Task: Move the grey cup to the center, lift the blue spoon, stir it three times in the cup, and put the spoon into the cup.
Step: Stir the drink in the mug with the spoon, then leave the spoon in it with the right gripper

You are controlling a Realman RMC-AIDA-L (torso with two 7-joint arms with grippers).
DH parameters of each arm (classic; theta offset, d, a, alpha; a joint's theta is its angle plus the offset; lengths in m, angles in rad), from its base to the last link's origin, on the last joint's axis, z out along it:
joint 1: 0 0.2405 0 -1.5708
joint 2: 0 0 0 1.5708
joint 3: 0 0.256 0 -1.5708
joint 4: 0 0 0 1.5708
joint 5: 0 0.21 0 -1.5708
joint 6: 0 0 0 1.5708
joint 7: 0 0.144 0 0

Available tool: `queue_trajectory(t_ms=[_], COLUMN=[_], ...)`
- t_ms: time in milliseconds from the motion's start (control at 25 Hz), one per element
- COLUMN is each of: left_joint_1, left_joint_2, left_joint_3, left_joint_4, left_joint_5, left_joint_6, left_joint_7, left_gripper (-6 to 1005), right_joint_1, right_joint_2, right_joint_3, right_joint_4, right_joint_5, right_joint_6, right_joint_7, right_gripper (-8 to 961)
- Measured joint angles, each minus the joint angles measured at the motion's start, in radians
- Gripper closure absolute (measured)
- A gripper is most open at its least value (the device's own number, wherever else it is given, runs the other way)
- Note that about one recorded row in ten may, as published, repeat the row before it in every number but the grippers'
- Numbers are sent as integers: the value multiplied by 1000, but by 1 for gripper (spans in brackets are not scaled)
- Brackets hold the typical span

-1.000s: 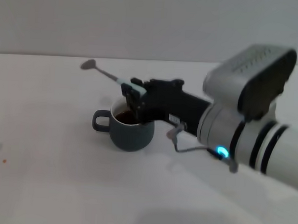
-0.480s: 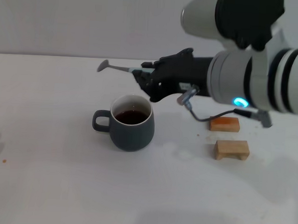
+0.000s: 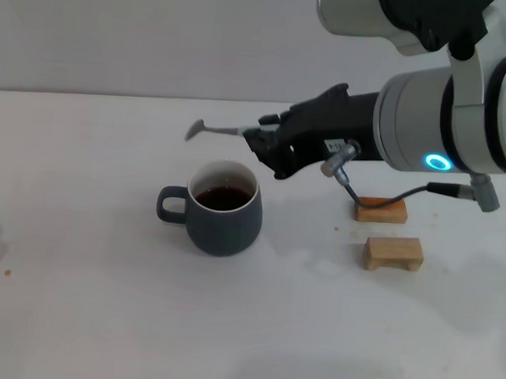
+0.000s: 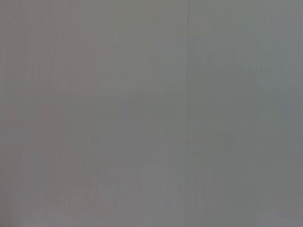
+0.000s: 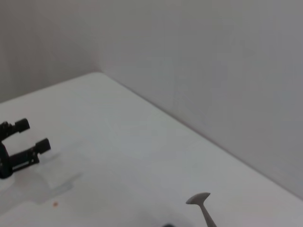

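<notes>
The grey cup stands on the white table, its handle pointing left and dark liquid inside. My right gripper hovers just behind and above the cup's rim, shut on the pale handle of the blue spoon. The spoon lies nearly level in the air and its metal bowl points left, clear of the cup. In the right wrist view the blue spoon's metal bowl shows. That view also shows my left gripper far off over the table, its two black fingers apart and nothing between them.
Two small wooden blocks lie right of the cup, under my right forearm. A grey wall backs the table. The left wrist view shows only flat grey.
My right gripper has lifted the spoon away from the cup's rim and drawn back to the right. The spoon went from tilted to nearly level. The cup stayed put.
</notes>
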Motion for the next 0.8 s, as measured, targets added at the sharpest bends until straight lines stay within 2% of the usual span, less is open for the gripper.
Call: queue_trajectory(t_ms=[400, 800], left_joint_1=[-1, 2], left_joint_2=[1, 2], left_joint_3=[1, 1], left_joint_4=[1, 3], left_joint_5=[1, 1], left_joint_6=[0, 2], left_joint_7=[0, 0], left_gripper=[144, 143], right_joint_1=[0, -6], right_joint_2=[1, 2], right_joint_3=[41, 16], right_joint_4=[10, -122], right_joint_5=[-6, -19], right_joint_6=[93, 31], right_joint_7=[29, 21], right_gripper=[793, 793])
